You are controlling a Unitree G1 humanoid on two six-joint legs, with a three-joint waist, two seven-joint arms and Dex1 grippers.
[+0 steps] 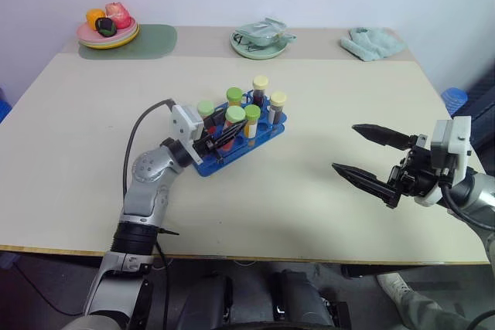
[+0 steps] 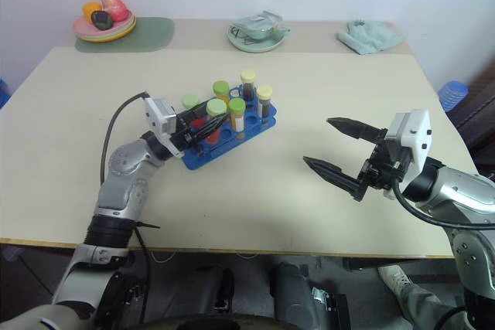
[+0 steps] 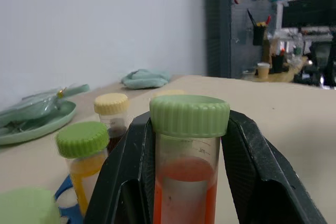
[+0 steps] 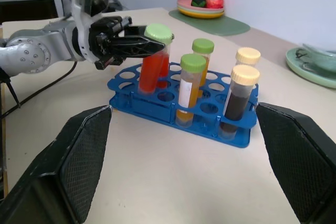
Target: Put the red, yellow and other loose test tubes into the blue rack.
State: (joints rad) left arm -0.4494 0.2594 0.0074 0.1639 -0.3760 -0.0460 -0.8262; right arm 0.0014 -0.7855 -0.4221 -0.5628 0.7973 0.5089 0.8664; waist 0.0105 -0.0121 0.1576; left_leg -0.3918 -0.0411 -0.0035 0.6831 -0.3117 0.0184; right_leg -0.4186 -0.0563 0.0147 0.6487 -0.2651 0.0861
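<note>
The wide-open, empty right pincer [image 1: 362, 154] is idling; the left pincer [image 4: 137, 45] is gripping the green-capped red-liquid clear plastic tube [image 4: 153, 61], seating it in the bright blue holed plastic rack [image 4: 157, 103]; releasing looks next

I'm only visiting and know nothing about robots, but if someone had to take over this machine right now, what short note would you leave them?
Left gripper: shut on the clear plastic tube of red liquid with a green cap, held upright at the bright blue plastic rack with round holes; whether it is seated in a hole cannot be told.
Right gripper: open, holding nothing, off to the rack's right.
Done: two yellow-orange green-capped tubes and two dark cream-capped tubes stand in the rack.
Left: let go of the red tube once it is seated.
</note>
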